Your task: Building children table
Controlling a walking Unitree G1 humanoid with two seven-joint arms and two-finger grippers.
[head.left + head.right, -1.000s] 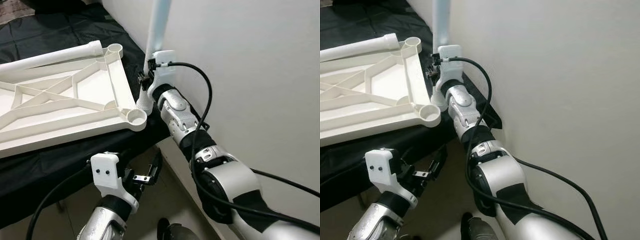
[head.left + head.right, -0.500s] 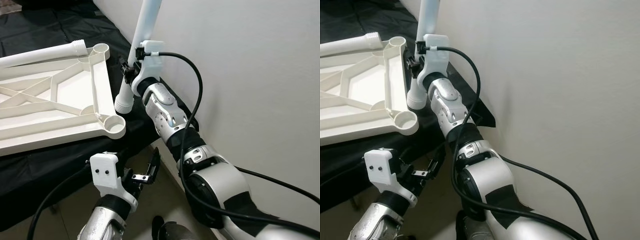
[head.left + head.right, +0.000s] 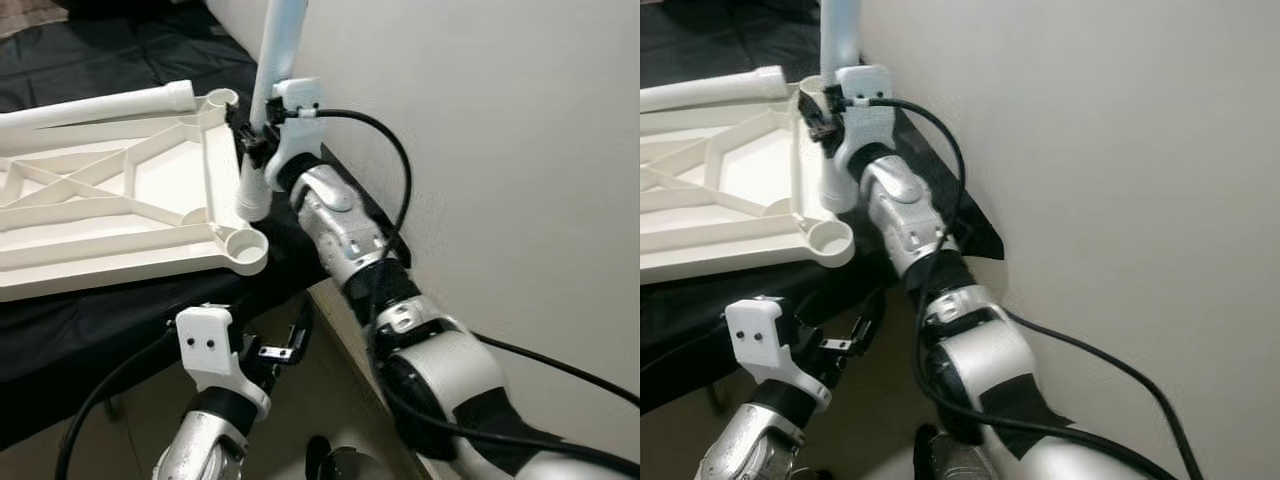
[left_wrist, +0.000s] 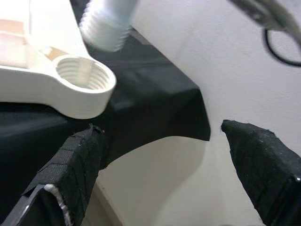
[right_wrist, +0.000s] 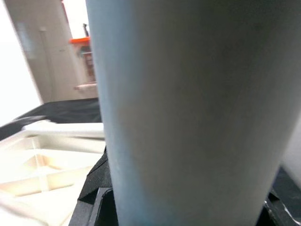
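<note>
The white table top [image 3: 110, 215] lies upside down on a black cloth [image 3: 90, 320], its ribbed underside up, ahead of our left gripper's fingers and just beside those of our right; of its corner sockets we can count two along the near edge by the wall. The nearer socket [image 3: 245, 245] is open and threaded inside, and the farther socket [image 3: 222, 99] sits right by the end of a table leg [image 3: 100, 105] that lies along the far edge of the top. So we count two legs in all: that one lying flat, and a second leg [image 3: 270, 70] held nearly upright in our right gripper [image 3: 250, 140]. Its fingers are clamped around this upright leg partway up, and in the right wrist view the pale tube [image 5: 188, 108] stands directly in front of the camera with the black fingers at its base. The leg's threaded lower end [image 4: 108, 23] hangs just above and a little beyond the nearer socket [image 4: 84, 77], not touching it. Our left gripper [image 3: 285, 345] is raised, in front of the edge of the cloth, with its two black fingers [image 4: 70, 169] spread wide apart and holding nothing; between them, in the left wrist view, we see the cloth's hanging corner and the pale wall [image 3: 500, 150]. A black cable [image 3: 385, 130] loops off the right wrist.
</note>
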